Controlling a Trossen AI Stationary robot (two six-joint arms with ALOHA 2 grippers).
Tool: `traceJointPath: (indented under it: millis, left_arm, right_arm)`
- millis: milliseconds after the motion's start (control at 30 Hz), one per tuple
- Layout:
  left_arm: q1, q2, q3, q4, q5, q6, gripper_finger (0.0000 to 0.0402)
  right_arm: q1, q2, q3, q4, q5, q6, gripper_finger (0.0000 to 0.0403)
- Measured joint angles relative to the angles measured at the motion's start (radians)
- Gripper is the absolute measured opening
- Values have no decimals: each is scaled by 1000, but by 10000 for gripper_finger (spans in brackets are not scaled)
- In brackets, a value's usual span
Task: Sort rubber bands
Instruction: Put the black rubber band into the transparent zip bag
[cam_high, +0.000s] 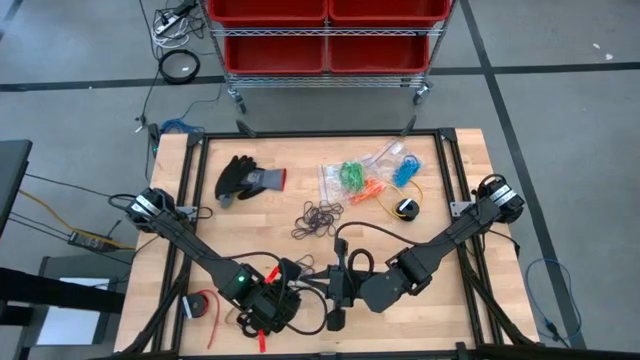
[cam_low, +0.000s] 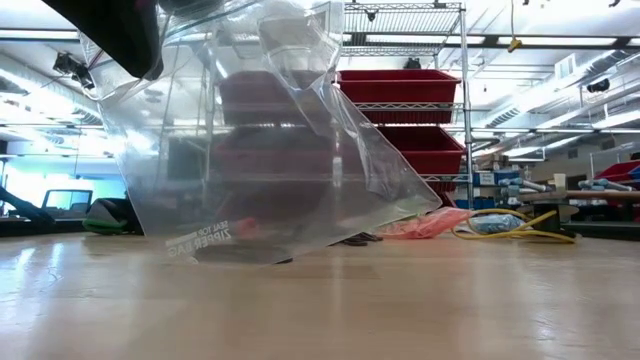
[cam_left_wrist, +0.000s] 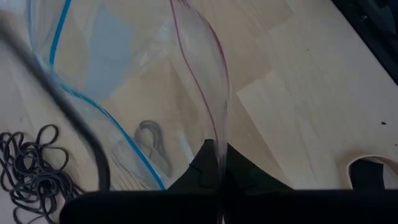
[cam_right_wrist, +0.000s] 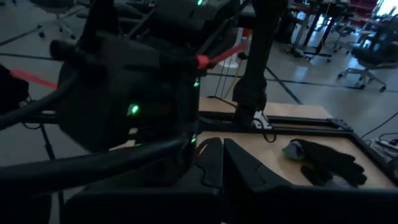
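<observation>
Both arms sit near the table's front edge, left gripper (cam_left_wrist: 217, 171) pinching a clear zip bag (cam_left_wrist: 186, 81), right gripper (cam_right_wrist: 222, 163) closed, seemingly empty; black rubber bands (cam_high: 318, 218) mid-table look light, floppy, snaggy, so pinch one strand.

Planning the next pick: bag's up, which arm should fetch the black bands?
Right, probably. The left gripper is shut on the clear zipper bag, so it's busy. The right gripper looks empty, with the black rubber bands just ahead of both.
</observation>
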Motion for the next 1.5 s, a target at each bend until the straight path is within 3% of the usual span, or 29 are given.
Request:
traceJointPath:
  millis: [567, 900, 1200, 1500]
  left_arm:
    - [0, 0, 0, 16, 0, -2, 0]
    - [0, 0, 0, 21, 0, 1, 0]
    - [0, 0, 0, 23, 0, 0, 0]
    - [0, 0, 0, 22, 0, -13, 0]
  right_arm:
    - [11, 1, -98, -43, -3, 196, 0]
    - [11, 1, -148, 40, -79, 234, 0]
    - [-6, 1, -201, 35, -139, 368, 0]
    - [-14, 2, -237, 40, -139, 428, 58]
